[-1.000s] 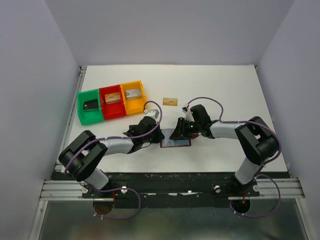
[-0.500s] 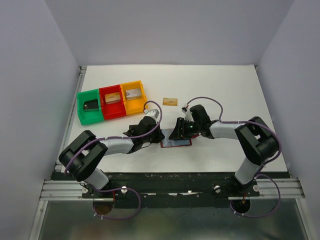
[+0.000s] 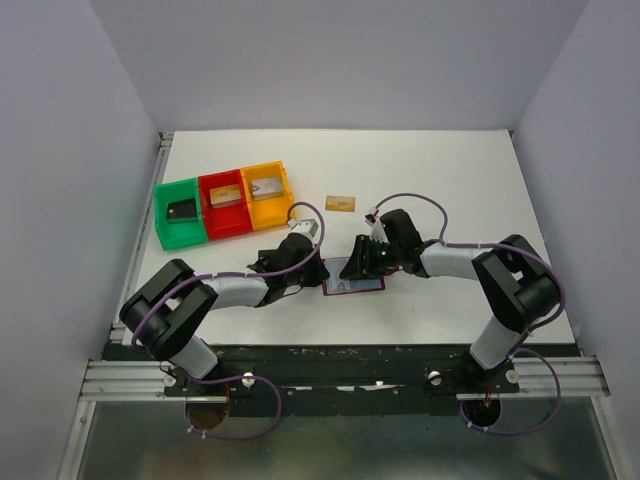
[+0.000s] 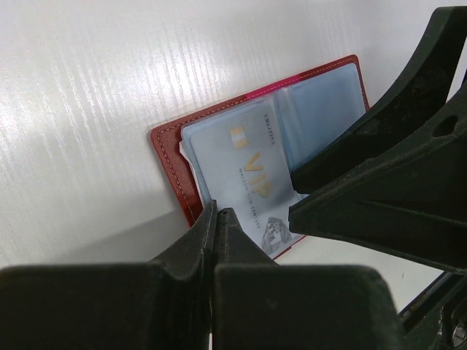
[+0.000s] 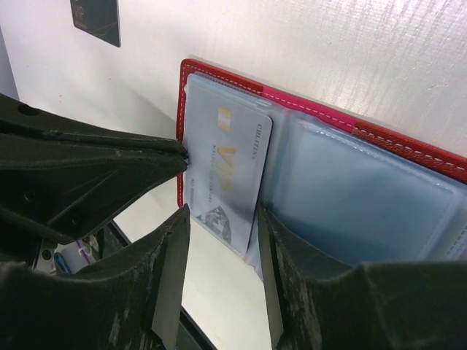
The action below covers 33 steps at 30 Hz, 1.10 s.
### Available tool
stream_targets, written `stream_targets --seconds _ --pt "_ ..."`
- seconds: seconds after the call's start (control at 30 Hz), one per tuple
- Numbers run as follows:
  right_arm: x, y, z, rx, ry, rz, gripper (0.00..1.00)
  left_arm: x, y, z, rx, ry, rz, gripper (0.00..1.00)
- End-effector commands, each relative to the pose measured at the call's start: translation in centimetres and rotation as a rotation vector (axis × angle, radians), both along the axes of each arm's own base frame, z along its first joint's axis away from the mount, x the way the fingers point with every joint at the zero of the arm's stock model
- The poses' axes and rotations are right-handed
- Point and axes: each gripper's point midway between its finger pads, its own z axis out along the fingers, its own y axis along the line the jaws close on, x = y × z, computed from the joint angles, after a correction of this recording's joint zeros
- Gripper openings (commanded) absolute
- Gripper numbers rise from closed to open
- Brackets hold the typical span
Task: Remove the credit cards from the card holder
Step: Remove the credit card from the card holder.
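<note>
The card holder point(image 3: 352, 280) lies open on the table, maroon with light blue pockets point(image 5: 350, 189). A silver-grey card point(image 5: 228, 164) marked VIP sits in its left pocket, also seen in the left wrist view point(image 4: 252, 171). My left gripper point(image 4: 217, 213) is shut, with its tips pressed on the holder's left edge point(image 4: 169, 157). My right gripper point(image 5: 219, 240) is open, with its fingers on either side of the silver card's near end. A gold-orange card point(image 3: 340, 203) lies on the table behind. A black card point(image 5: 96, 18) lies on the table to the left of the holder.
Green point(image 3: 165, 225), red point(image 3: 224, 232) and yellow point(image 3: 287, 190) trays stand in a row at the back left, each holding a card. Both arms meet over the holder near the table's front edge.
</note>
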Motion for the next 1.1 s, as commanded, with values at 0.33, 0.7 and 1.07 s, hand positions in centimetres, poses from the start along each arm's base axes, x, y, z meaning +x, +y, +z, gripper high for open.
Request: stream_targets --seconds 0.33,0.7,1.07 --pt "-0.9 0.6 -1.1 0.063 0.028 0.018 0.49 -0.5 0.1 -2.0 0.037 0.061 -0.012 0.00" --pt "-0.9 0.9 0.4 0.129 -0.003 0.009 0.49 -0.7 0.3 -2.5 0.053 0.073 -0.013 0.00" --pt "-0.7 1.0 1.6 0.218 -0.029 -0.013 0.47 -1.0 0.6 -3.0 0.063 0.090 -0.010 0.00"
